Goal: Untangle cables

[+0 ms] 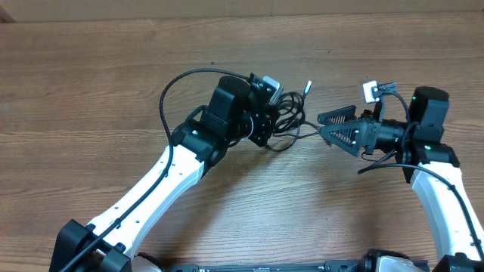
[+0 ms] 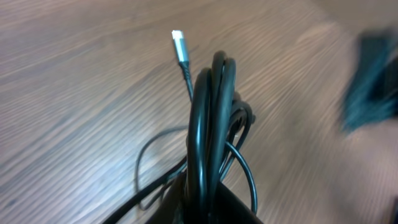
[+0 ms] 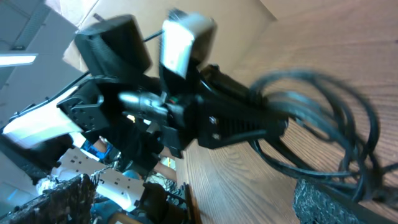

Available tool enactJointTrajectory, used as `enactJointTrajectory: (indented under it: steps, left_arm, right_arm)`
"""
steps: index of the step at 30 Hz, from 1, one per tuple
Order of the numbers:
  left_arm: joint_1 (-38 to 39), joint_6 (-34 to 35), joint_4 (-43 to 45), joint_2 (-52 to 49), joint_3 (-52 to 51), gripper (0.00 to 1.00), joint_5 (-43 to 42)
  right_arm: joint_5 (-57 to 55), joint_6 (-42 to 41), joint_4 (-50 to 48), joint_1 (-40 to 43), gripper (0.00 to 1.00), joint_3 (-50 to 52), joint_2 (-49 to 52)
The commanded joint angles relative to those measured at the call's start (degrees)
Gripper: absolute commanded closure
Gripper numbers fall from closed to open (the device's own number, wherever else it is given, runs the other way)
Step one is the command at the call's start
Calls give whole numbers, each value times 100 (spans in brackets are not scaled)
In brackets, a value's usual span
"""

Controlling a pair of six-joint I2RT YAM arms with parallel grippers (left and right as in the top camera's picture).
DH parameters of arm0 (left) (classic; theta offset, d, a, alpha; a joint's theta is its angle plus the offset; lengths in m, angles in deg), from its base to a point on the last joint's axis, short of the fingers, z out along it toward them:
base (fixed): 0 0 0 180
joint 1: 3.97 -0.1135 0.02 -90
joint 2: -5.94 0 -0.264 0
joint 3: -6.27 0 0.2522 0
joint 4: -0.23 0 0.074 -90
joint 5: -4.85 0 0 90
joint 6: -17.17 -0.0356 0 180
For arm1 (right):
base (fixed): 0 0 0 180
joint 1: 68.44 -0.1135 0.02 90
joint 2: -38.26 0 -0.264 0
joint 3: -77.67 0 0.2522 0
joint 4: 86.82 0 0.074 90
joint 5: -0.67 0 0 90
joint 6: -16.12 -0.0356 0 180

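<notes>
Black cables (image 1: 290,119) hung bunched above the wooden table (image 1: 98,68), with the left gripper (image 1: 266,128) clamped shut on the bundle. In the overhead view the bundle lay at 9 o'clock from the right gripper (image 1: 321,125), just beside its tips. The right jaws stood wide apart and held nothing. One strand reached from the loops toward those tips along the 9-to-3 line; we could not tell whether it touched them. A free silver plug tip (image 1: 308,88) pointed to about 1 o'clock from the bundle, apart from both grippers. We judged the right arm the one free to take a strand. The left arm's thicker wire (image 1: 170,87) arched at 9 o'clock, well apart.
</notes>
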Motion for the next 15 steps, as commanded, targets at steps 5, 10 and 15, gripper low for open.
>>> enactJointTrajectory:
  steps: [5, 10, 15]
  left_arm:
    - [-20, 640, 461, 7, 42, 96, -1602]
    - [-20, 634, 66, 7, 42, 96, -1886]
    - [-20, 463, -284, 7, 42, 96, -1982]
  right_arm:
    - [-1207, 61, -42, -566, 0, -42, 13]
    - [-2190, 57, -2, -654, 1, -44, 13]
    - [-2752, 57, 76, -654, 7, -44, 11]
